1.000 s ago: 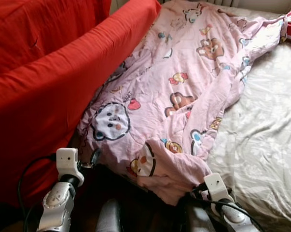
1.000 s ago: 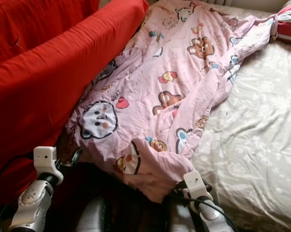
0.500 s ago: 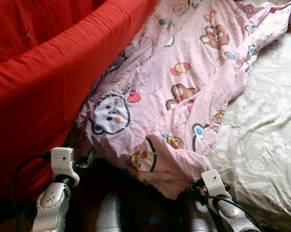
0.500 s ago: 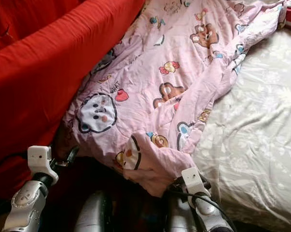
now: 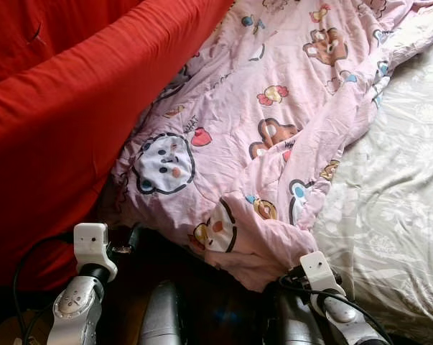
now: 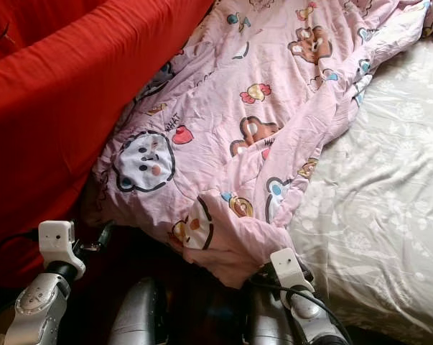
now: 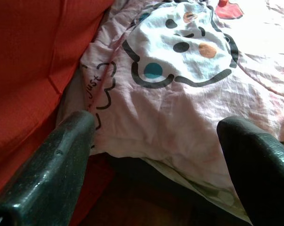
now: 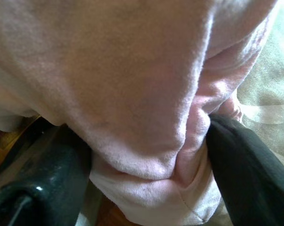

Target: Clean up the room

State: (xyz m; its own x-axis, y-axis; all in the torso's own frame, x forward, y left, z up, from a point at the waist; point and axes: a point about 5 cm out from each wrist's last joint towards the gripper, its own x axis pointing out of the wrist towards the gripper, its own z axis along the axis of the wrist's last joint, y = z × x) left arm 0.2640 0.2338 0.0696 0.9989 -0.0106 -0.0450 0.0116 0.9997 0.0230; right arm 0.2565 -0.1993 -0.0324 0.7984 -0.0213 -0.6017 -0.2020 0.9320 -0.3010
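A pink blanket point(image 5: 273, 108) printed with cartoon bears lies crumpled across the bed, its near corner hanging over the edge. My left gripper point(image 7: 156, 127) is open just short of the blanket's hem, by the bear-face print point(image 7: 184, 42); nothing is between its fingers. In the left eye view that gripper point(image 5: 130, 237) sits low, beside the red cover. My right gripper point(image 8: 146, 141) is pushed into the hanging corner, fingers wide apart with a thick pink fold bunched between them. From above, the corner point(image 5: 252, 259) drapes over the right gripper's tips.
A red cover point(image 5: 72, 108) rises as a bulky wall along the left. A pale flowered sheet point(image 5: 403, 201) covers the bed on the right. Dark wooden floor point(image 5: 209, 302) and my grey legs point(image 5: 162, 316) lie below the bed edge.
The whole picture has shifted as the camera moved in and down. Both arms hold nearly the same place; the blanket corner bunches more over the right gripper.
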